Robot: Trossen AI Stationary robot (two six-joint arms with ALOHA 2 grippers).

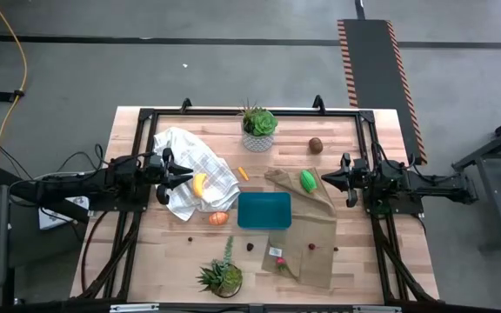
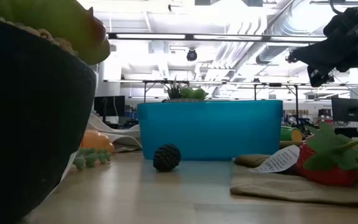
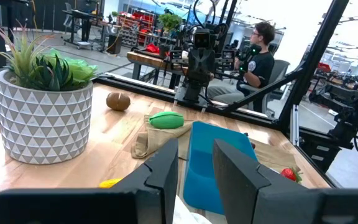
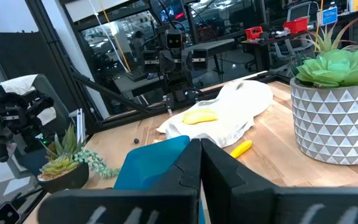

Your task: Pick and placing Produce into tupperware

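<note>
Nothing sits in the tupperware (image 1: 263, 209) yet: the banana (image 1: 200, 183) lies just ahead of the left gripper's (image 1: 183, 174) narrowly parted, empty jaws, the green piece (image 1: 307, 180) before the right gripper's (image 1: 327, 180) shut ones.

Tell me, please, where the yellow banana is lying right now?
In the high view the banana lies on the white checked cloth, left of the teal container and just ahead of the left gripper.

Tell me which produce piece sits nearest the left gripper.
The yellow banana, lying on the white cloth just ahead of the left gripper; every other piece lies farther off.
</note>
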